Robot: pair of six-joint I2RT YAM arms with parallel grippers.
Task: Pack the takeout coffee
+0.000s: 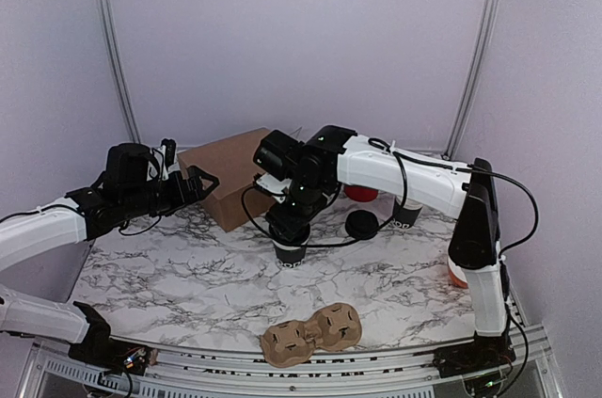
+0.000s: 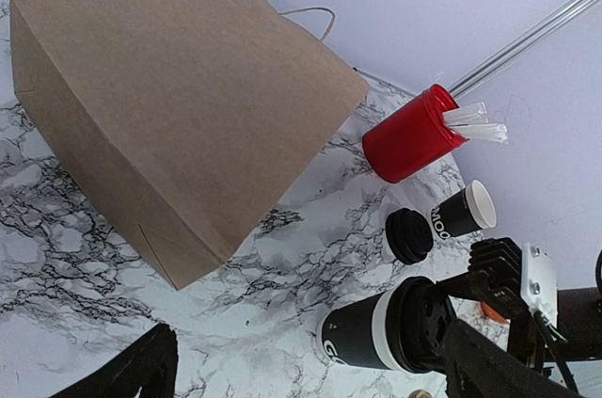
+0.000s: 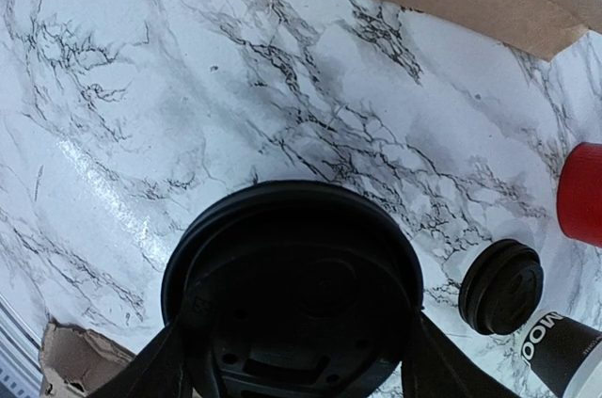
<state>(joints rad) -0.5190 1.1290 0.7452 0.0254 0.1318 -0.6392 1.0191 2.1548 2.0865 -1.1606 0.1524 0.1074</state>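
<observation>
Black paper coffee [image 1: 292, 255] stands on the worktop [image 1: 188, 276] directly under your right tool [image 1: 291, 234], which pinches its lid [image 3: 292, 294]. Judge it light, crushable, spill-prone: hold the stiffer rim, gently. Your left tool [image 1: 202, 183] is spread, well apart.

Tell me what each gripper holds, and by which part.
The right gripper grips the takeout coffee by its lid, fingers on opposite sides. The left gripper is open, empty.

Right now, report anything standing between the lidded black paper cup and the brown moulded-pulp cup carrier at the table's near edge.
Nothing visible does. The lidded black paper cup, gripped at its lid by the right gripper, has only marble table between it and the brown pulp cup carrier.
</observation>
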